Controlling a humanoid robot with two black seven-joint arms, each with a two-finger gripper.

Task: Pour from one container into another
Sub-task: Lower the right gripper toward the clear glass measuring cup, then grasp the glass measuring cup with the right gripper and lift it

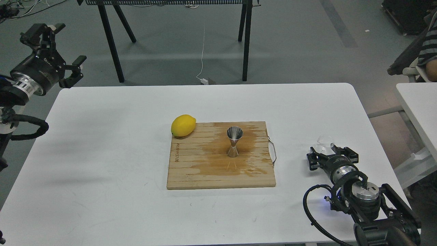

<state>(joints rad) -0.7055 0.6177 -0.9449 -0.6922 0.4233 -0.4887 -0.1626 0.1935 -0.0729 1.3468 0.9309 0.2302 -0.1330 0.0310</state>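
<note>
A steel hourglass-shaped jigger [234, 141] stands upright on the wet middle of a wooden cutting board [191, 171]. The small clear glass cup [325, 140] sits on the white table at the right, partly hidden behind my right gripper [331, 152]. That gripper is open, its two black fingers spread to either side of the cup's near side. My left gripper [54, 48] hangs open in the air beyond the table's far left corner, far from both containers.
A yellow lemon [183, 125] rests at the board's far left corner. A metal handle [272, 153] sticks out of the board's right edge. Black trestle legs [112, 44] stand behind the table, and a second white table [418, 109] lies to the right.
</note>
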